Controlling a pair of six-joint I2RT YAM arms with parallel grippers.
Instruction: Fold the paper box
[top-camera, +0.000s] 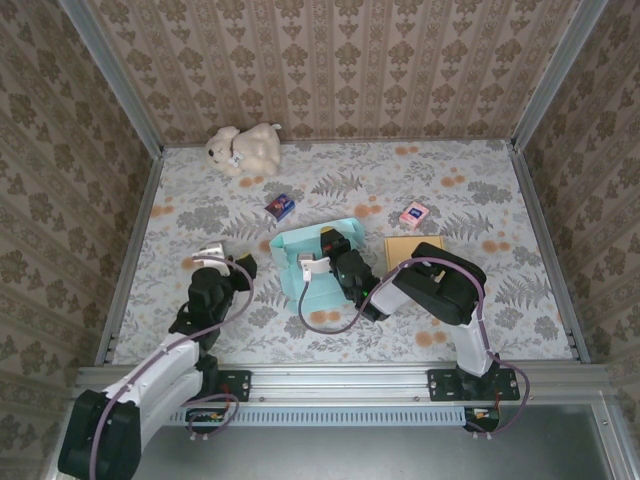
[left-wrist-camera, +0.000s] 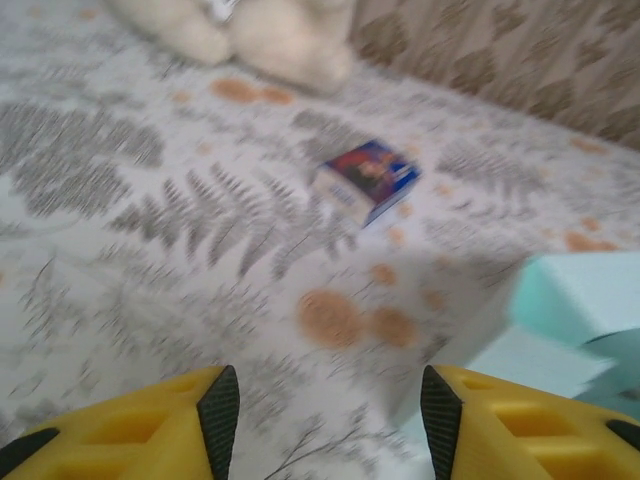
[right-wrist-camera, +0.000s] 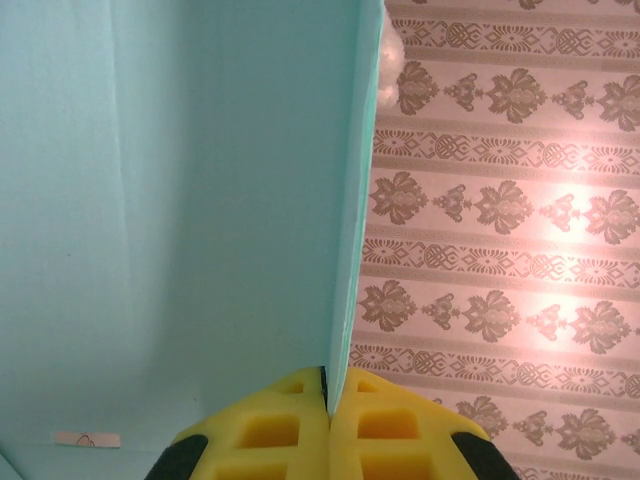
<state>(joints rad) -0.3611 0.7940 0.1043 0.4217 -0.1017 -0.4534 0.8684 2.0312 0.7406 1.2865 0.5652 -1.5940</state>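
Closest to the right wrist camera, the yellow pads of the right gripper were pressed together on the thin edge of one upright wall of the paper box, with the sheet nipped between them. From above, the pale teal paper box lay near the middle of the table, partly folded. Its far walls were raised, and a flat flap reached toward the arms. The right gripper stood over the box's right half.

The left gripper hovered above the cloth just left of the box. Its fingers were spread well apart with nothing between them, and a corner of the teal box showed at the right of its view. From above, the left gripper was beside the box without touching it.

A flat piece of brown cardboard lay just right of the box. Beyond it were a small blue box and a pink box, well apart from each other. A cream plush toy sat at the far left, against the patterned wall.
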